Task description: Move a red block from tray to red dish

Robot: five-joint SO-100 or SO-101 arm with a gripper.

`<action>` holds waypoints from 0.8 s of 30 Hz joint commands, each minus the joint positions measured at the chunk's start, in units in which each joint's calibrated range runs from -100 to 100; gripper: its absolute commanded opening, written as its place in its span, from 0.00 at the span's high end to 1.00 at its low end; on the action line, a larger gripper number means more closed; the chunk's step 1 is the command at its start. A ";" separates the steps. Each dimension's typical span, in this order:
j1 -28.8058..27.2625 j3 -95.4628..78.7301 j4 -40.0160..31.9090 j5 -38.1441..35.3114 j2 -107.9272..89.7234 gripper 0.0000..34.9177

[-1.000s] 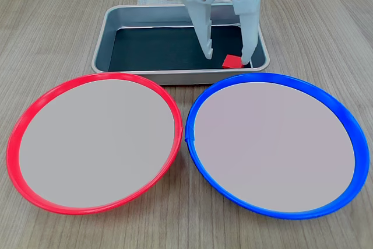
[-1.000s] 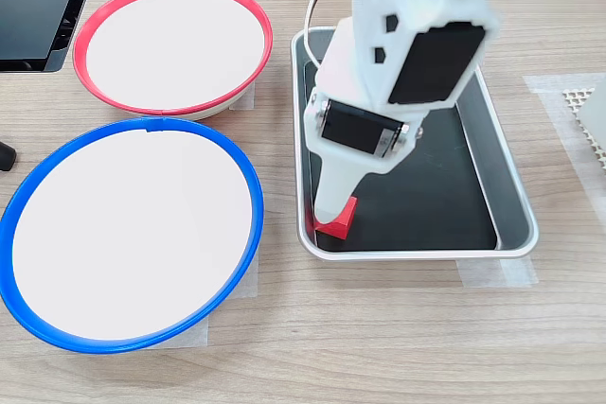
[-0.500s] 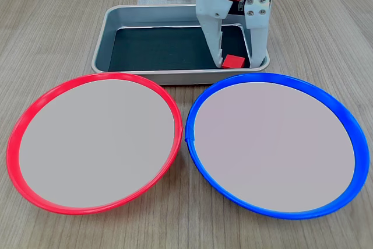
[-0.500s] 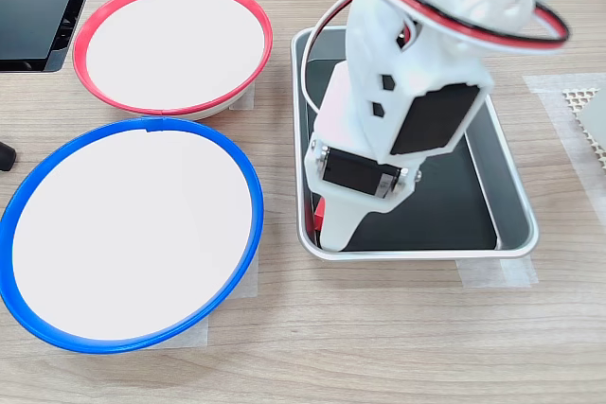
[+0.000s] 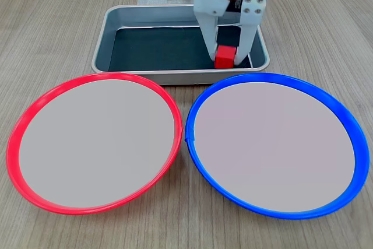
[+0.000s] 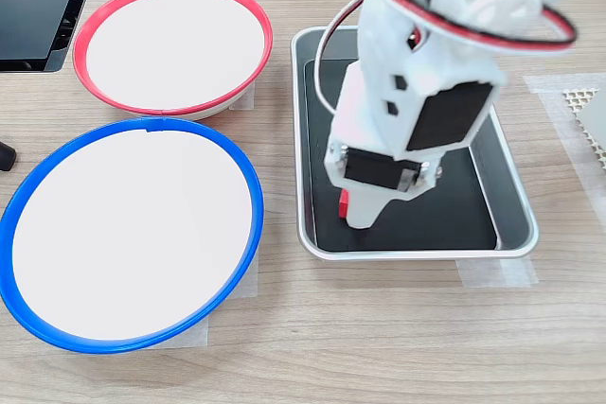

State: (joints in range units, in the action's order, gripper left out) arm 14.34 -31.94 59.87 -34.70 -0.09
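The gripper stands inside the tray in the first exterior view, its two white fingers pointing down and closed against either side of the red block. The block sits between the fingertips, its lower edge at or just above the dark tray floor; contact with the floor cannot be confirmed. In the second exterior view the gripper hides most of the red block, and only a narrow red sliver shows at the second exterior view's left edge of the finger.

Immediately around the gripper lies the tray, grey metal with a raised rim and dark bottom. The gripper and block occupy the corner of the tray nearest the blue dish. Above the gripper, the white arm rises over the tray, with a red and black cable looped at its upper joint.

Just beyond the tray rim nearest the gripper sits the blue dish, a round plate with a pale centre. Farther from the gripper, to the first exterior view's left, sits the red dish, its rim touching the blue dish rim. In the second exterior view the red dish and blue dish show nothing inside them.

All items rest on a wooden table.
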 commanded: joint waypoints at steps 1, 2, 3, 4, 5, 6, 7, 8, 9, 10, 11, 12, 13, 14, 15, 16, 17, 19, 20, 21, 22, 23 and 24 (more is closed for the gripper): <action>-3.37 -2.06 7.94 -5.32 -13.77 1.00; -4.88 -2.15 9.42 -6.64 -16.76 1.00; -6.01 -2.06 10.25 -7.62 -18.55 1.00; -8.83 -1.24 10.91 -9.43 -21.79 1.00; -11.18 -0.24 9.51 -9.87 -23.58 1.00; -13.91 1.22 6.87 -10.01 -24.26 1.00; -14.57 1.58 6.04 -10.01 -24.26 1.00; -16.45 2.95 3.23 -9.52 -23.75 1.00; -17.96 4.13 0.01 -8.79 -22.47 1.00; -19.37 5.68 -3.37 -7.72 -20.43 1.00; -20.50 7.41 -6.26 -6.54 -17.87 1.00; -21.72 11.32 -8.90 -4.64 -12.75 1.00; -22.20 13.69 -9.73 -3.42 -9.68 1.00; -22.85 18.15 -10.14 -1.81 -4.99 1.00; -23.70 23.79 -11.29 0.59 0.81 1.00; -23.80 24.89 -11.71 0.93 1.83 1.00; -24.08 27.44 -14.43 1.81 6.18 1.00; -24.27 27.07 -18.06 1.71 8.57 1.00; -24.36 25.89 -20.37 1.51 9.42 1.00; -24.45 24.61 -22.44 1.32 10.02 0.99; -24.64 23.16 -24.50 0.98 10.45 0.99; -24.83 21.43 -26.89 0.54 10.70 0.99; -25.02 19.61 -29.21 0.15 10.79 0.96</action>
State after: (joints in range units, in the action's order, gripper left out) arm -10.18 -9.53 36.95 -33.77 10.57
